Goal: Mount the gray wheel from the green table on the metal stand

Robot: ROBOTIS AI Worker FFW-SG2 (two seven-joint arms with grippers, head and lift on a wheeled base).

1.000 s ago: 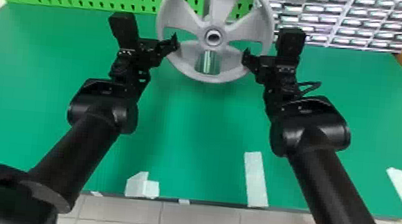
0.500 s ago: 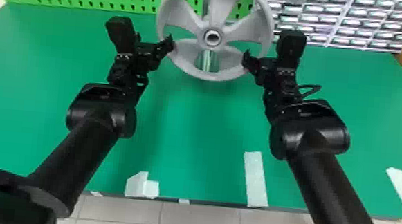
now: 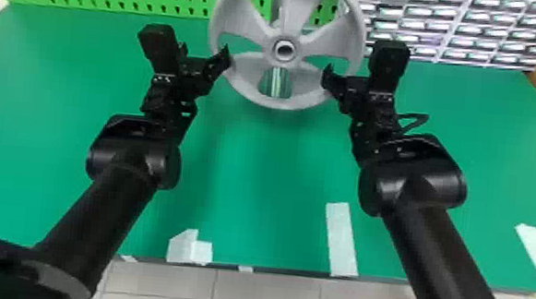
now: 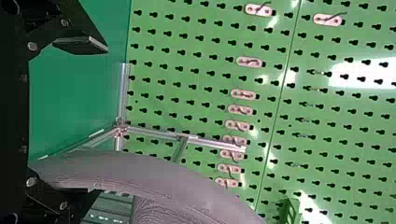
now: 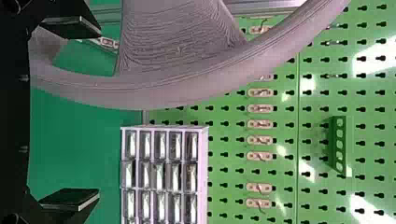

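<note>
Wheel [image 3: 252, 88], gray, one, upright over the bench [image 3: 255, 182] at the stand [image 4: 123, 88], axle line facing the robot, lies between left fingers [image 3: 221, 60] and right fingers [image 3: 330, 79], both pairs apart at opposite rim sides, neither clearly nearer for the likely outward withdrawal.

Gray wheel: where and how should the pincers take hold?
I'd grip its outer rim from the front, left pincer at the left, right pincer at the right, one finger outside, one through a gap. The wheel stands upright, hub facing the robot, with openings between its spokes just inside the rim.
</note>
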